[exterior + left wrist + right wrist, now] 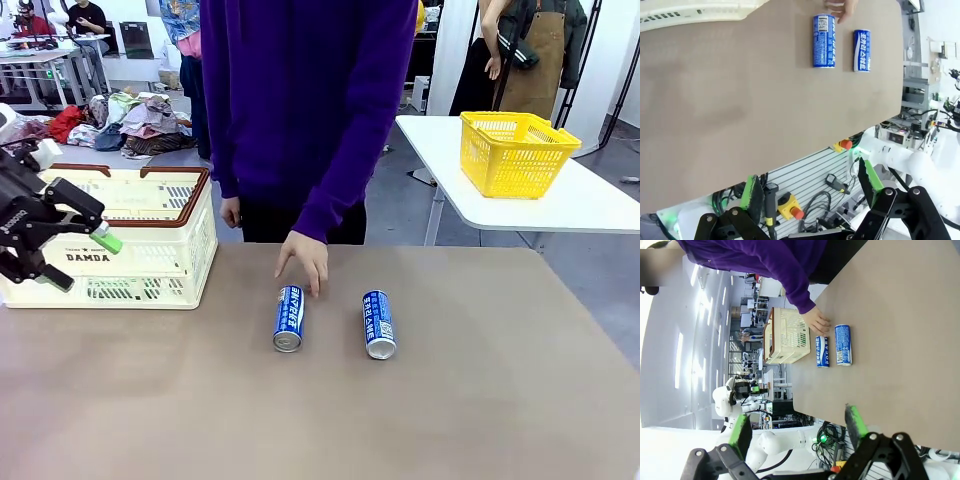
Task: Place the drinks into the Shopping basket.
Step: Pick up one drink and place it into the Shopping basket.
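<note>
Two slim blue drinks cans lie on their sides in the middle of the brown table, one on the left (289, 318) (823, 40) (822, 351) and one on the right (378, 324) (862, 43) (842, 344). A person's hand (305, 262) rests fingertips-down at the far end of the left can. The cream Shopping basket (150, 270) (785, 337) with a brown rim stands at the table's far left. My left gripper (88, 262) (811, 186) hovers open and empty in front of the basket. My right gripper (799, 429) is open and empty, well away from the cans.
The person in a purple top (300, 100) stands at the far edge, behind the cans. A yellow mesh basket (515, 152) sits on a separate white table (560, 205) at the back right. Bare brown tabletop (320, 420) stretches in front of the cans.
</note>
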{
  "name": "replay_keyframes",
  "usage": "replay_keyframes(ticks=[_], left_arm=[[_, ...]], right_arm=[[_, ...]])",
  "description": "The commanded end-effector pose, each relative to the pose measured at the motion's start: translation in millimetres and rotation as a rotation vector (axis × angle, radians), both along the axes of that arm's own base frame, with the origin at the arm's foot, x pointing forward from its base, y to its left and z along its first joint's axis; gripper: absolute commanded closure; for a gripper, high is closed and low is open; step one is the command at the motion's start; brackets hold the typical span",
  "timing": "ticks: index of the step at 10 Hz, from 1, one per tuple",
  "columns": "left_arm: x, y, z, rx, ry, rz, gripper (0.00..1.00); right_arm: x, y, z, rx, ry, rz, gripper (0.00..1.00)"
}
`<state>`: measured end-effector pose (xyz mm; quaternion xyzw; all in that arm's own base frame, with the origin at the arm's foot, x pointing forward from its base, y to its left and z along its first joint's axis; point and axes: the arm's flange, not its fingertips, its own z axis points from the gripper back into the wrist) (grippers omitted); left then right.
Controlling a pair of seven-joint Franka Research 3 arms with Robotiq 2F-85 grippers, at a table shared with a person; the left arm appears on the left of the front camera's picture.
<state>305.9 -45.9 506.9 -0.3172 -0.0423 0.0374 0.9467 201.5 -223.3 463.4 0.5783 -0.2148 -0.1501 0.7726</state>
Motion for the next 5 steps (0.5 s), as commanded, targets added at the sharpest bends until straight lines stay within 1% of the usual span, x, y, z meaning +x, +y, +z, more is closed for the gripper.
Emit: replay_keyframes(ticks=[1,3,4,5], left_arm=[[6.7,-25.6,13.7,0.005,0.017,0.035,0.0],[24.5,-61.6,32.4,0.004,0.041,0.031,0.0],[42.8,-94.0,39.3,0.078,0.093,0.049,0.0],[52.4,-117.0,44.9,0.134,0.102,-0.006,0.0]], right_arm=[[1.9,-0.4,0.5,0.009,-0.038,0.001,0.0],[1.9,-0.4,0.5,0.009,-0.038,0.001,0.0],[1.9,-0.4,0.5,0.009,-0.038,0.001,0.0],[1.9,-0.4,0.5,0.009,-0.038,0.001,0.0]])
